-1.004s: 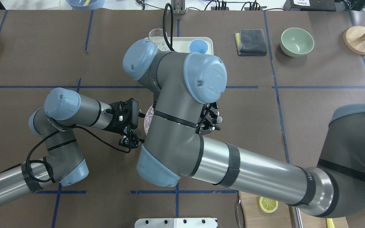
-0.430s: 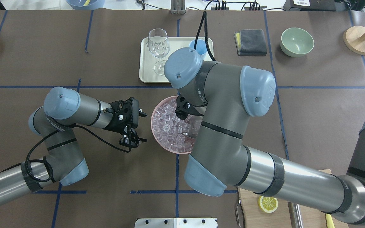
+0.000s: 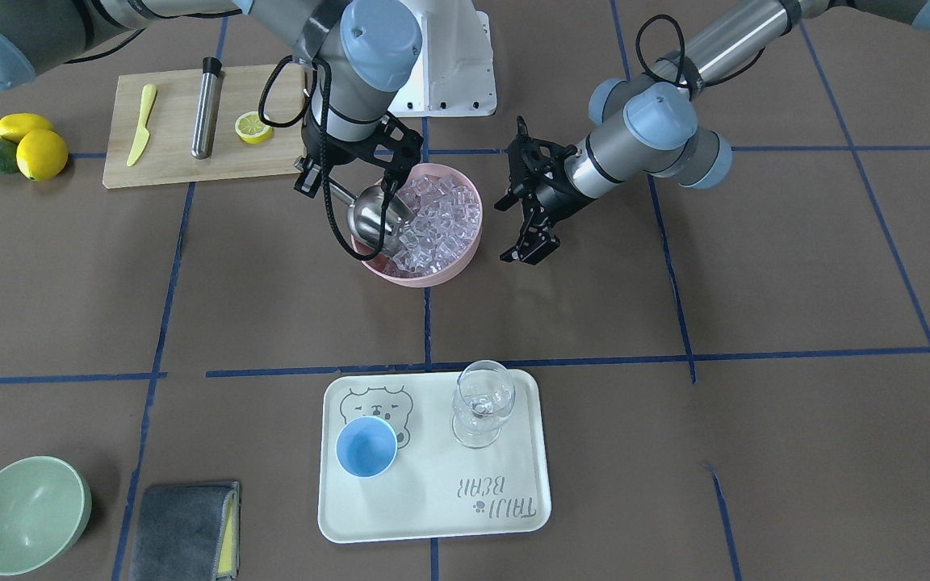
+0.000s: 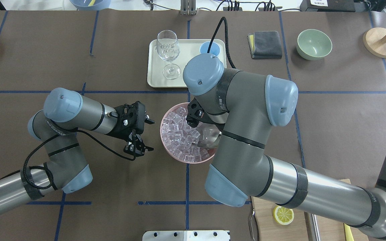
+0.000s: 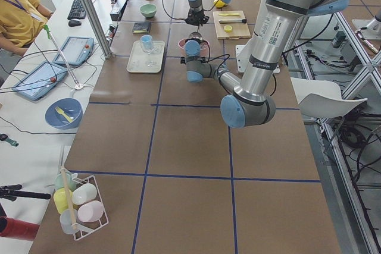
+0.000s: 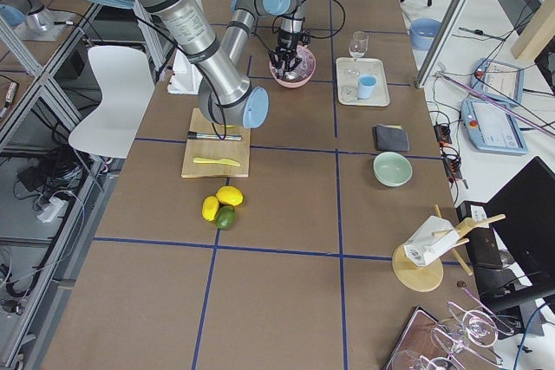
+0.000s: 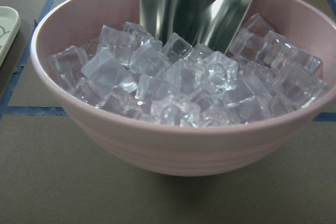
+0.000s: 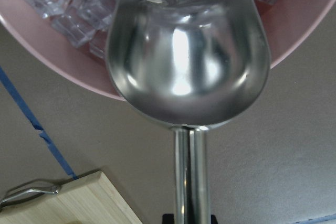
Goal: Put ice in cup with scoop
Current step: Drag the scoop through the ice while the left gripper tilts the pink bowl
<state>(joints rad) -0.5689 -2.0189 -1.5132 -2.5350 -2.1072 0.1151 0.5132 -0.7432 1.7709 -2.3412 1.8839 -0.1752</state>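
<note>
The steel scoop is held by its rod handle in my shut right gripper. Its trough rests tilted against the ice at the edge of the pink bowl. The right wrist view shows the trough with its front lip among the cubes. My left gripper is open and empty beside the bowl, and its camera sees the scoop in the ice. The light-blue cup stands empty on the cream tray.
A clear wine glass stands on the tray beside the cup. A wooden board with a steel cylinder, yellow knife and lemon half lies behind the bowl. A green bowl and grey cloth are far off.
My right arm has swung to the right, uncovering the pink bowl, and the scoop now dips into the ice. My left gripper has shifted slightly and stays open.
</note>
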